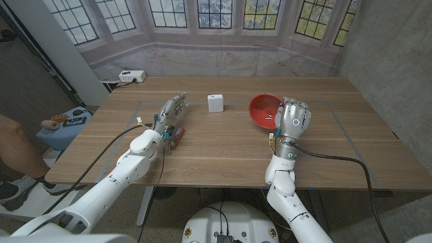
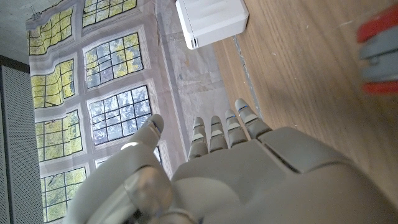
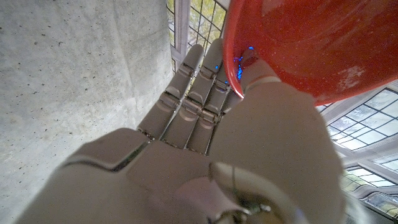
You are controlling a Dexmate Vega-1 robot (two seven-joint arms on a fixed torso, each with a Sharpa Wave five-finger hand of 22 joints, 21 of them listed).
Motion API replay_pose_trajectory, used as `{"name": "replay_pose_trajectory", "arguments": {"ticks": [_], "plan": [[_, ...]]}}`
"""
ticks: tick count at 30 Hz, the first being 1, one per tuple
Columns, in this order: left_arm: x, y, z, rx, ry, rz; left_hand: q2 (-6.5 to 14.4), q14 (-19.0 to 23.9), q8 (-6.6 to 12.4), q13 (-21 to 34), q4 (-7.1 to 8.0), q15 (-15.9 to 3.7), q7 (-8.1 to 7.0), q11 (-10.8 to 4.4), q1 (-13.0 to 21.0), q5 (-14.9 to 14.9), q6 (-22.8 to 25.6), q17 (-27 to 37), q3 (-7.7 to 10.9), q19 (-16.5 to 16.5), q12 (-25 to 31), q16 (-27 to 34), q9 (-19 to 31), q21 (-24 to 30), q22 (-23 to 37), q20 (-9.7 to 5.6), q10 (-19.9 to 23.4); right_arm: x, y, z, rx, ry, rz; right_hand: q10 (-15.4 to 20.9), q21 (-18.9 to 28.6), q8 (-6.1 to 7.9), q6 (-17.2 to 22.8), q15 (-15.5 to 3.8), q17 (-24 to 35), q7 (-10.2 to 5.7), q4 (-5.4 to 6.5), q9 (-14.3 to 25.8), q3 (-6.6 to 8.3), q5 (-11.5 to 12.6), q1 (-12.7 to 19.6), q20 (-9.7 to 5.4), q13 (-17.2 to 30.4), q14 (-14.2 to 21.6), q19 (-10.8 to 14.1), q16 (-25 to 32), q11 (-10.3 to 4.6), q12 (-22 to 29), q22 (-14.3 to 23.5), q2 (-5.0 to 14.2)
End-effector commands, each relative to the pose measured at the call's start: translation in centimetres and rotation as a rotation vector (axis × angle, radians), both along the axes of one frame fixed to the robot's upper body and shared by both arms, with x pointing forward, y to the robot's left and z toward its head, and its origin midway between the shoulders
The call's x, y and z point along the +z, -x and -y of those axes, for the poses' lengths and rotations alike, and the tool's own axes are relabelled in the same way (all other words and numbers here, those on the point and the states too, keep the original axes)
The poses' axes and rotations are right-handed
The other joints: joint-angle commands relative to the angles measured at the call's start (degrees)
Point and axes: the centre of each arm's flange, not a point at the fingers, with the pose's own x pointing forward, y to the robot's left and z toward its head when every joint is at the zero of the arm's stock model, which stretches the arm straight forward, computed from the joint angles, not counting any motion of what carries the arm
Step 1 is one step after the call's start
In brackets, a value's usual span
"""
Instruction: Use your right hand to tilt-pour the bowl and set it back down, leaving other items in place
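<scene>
Right robot hand grips the red bowl by its rim, tilted; the bowl's far side is cut off in the wrist view. Left robot hand released, fingers straight, on the counter.

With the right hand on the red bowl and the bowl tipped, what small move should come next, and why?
Probably roll the wrist back to level the bowl, then lower it. The right hand pinches its rim, and it sits tilted toward the white box.

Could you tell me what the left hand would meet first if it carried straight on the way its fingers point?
Probably nothing: the left hand points up-table, left of the white box; depth unclear.
</scene>
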Motion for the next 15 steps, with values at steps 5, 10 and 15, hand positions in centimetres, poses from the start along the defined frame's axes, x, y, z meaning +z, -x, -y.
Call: {"name": "replay_pose_trajectory", "arguments": {"ticks": [5,10,15], "plan": [[0.11,-0.01,0.33,-0.001,-0.003,0.004,0.47,0.6,-0.12,0.31,-0.33,0.0,-0.11,-0.23,0.25,0.39,0.66,0.11,0.22,0.56,0.06,0.04,0.1,-0.16,0.14,0.05,0.58,-0.32,-0.13,0.49,0.009,-0.012,-0.005,0.97,0.53,-0.09,0.09,-1.49,0.39,-0.31,-0.1,0.11,-0.07,0.37,0.26,-2.4,0.11,0.07,-0.4,-0.44,-0.98,0.0,0.15,0.27],[0.07,-0.04,0.39,-0.001,-0.002,0.001,0.49,0.59,-0.14,0.32,-0.36,0.0,-0.09,-0.18,0.29,0.39,0.65,0.11,0.21,0.58,0.06,0.02,0.1,-0.24,0.15,0.06,0.63,-0.28,0.05,0.58,0.018,-0.021,-0.005,0.88,0.68,-0.06,0.22,-1.49,0.53,-0.39,-0.11,0.1,-0.08,0.38,0.26,-2.38,0.18,0.07,-0.51,-0.65,-0.86,-0.12,0.13,0.24],[-0.01,-0.1,0.41,-0.001,0.0,-0.003,0.5,0.6,-0.11,0.32,-0.43,0.07,0.08,-0.14,0.36,0.39,0.78,0.1,0.19,0.63,0.07,0.01,0.1,-0.31,0.15,0.07,0.71,-0.17,0.25,0.64,0.027,-0.025,-0.009,0.97,0.79,-0.05,0.3,-1.5,0.63,-0.49,-0.12,0.09,-0.08,0.39,0.27,-2.4,0.18,0.11,-0.58,-0.78,-0.88,-0.16,0.12,0.2]]}}
